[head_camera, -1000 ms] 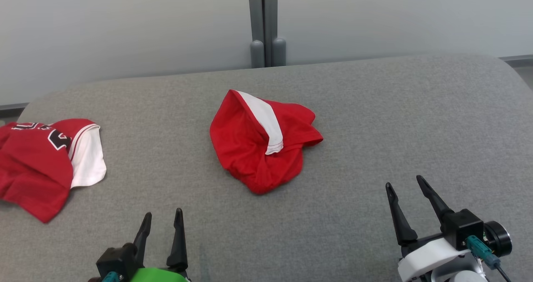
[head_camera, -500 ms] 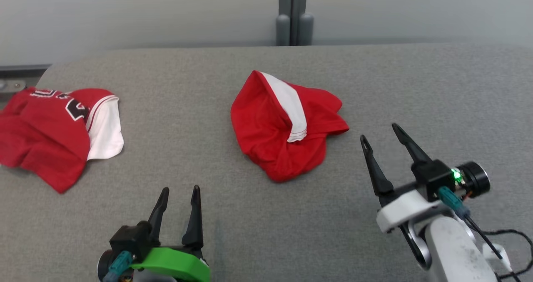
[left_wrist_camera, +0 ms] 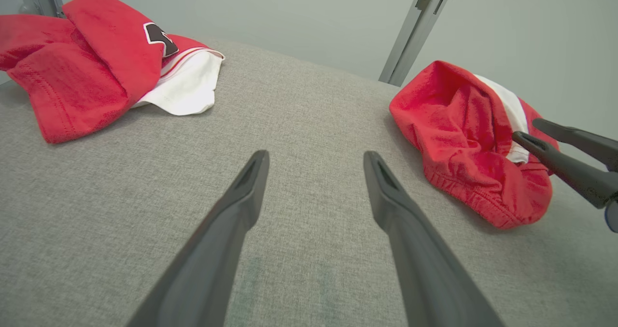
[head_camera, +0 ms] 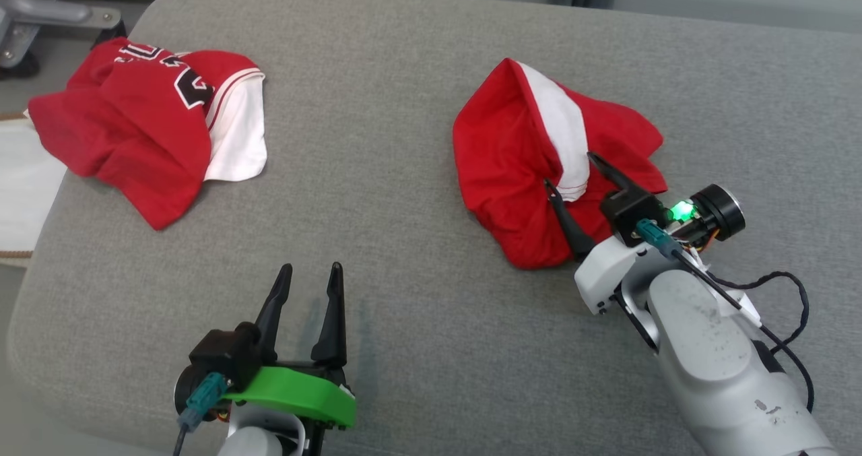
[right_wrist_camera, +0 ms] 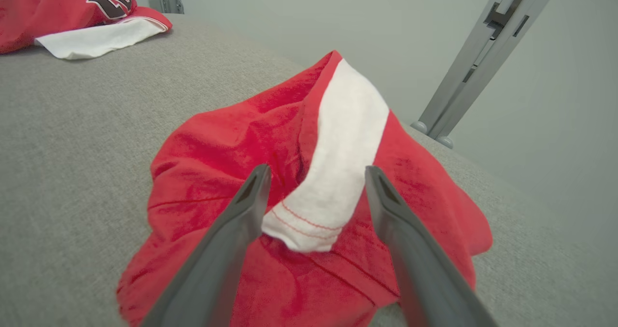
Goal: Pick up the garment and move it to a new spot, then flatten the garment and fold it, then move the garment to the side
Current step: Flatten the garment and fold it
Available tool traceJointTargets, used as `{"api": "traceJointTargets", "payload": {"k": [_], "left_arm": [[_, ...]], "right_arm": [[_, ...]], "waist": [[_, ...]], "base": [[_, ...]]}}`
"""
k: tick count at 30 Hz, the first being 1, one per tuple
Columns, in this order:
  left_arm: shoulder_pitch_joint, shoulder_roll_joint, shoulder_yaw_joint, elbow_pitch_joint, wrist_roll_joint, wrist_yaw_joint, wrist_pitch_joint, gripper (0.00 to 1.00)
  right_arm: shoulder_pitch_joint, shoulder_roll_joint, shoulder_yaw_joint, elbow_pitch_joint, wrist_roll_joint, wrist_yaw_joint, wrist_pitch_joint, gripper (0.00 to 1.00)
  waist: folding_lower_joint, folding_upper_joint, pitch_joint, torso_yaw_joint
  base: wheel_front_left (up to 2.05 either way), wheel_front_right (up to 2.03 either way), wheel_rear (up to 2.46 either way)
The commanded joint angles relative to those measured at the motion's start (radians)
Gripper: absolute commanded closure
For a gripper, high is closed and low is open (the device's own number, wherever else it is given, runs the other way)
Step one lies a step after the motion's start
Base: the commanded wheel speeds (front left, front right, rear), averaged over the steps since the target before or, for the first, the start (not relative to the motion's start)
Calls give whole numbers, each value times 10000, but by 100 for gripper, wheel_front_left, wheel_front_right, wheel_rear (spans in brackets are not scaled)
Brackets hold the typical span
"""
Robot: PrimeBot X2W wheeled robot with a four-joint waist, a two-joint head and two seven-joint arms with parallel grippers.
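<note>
Here, closest to the robot, the left gripper [head_camera: 311, 267] hangs over bare grey padded table [head_camera: 417, 348], its two dark fingers spread and holding nothing. The task's garment [head_camera: 502, 153], a crumpled red piece, lies well apart from it, ahead and to its right.

A little farther on, the right gripper [head_camera: 570, 170] is by far the nearer of the two. Its jaws stand wide and empty, poised at the near edge of the heap. In the right wrist view the fingers straddle the stitched end of a white band [right_wrist_camera: 338, 163]. Whether the tips touch the cloth cannot be told.

The band runs straight away from that gripper, roughly in line with its fingers, climbing to a raised red fold at the far side. A closing pinch would therefore likely catch the band's near end and the red cloth beneath, so the pick-up looks to be the right arm's.

Beyond, at the table's far left corner, a red jersey [head_camera: 135, 119] with dark numerals and a white panel lies apart from both arms. A grey wall post [right_wrist_camera: 483, 51] stands behind.
</note>
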Motion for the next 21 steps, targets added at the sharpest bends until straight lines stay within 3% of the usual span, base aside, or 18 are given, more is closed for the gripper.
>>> {"api": "traceJointTargets", "payload": {"k": [1,8,9,11,21], "left_arm": [[-222,13,-14,-7,-40,51,-9,0],[-280,15,-145,-66,-188,191,-9,0],[-287,15,-148,-53,-209,185,-9,0],[-278,15,-133,-33,-242,186,-9,0],[-283,16,-34,105,-131,173,-9,0]], "right_arm": [[-238,-64,-12,237,-140,-14,-3,0],[-967,-58,-993,1604,-1382,-14,3,2],[-1025,-64,-1112,1675,-1437,-14,2,54],[-1106,-64,-1203,1732,-1397,-14,2,100],[-1404,-51,-1060,770,-818,-14,-2,100]], "waist": [[0,0,648,601],[0,0,842,639],[0,0,840,605],[0,0,815,510],[0,0,442,-124]], "base": [[0,0,0],[0,0,0],[0,0,0],[0,0,0],[0,0,0]]}}
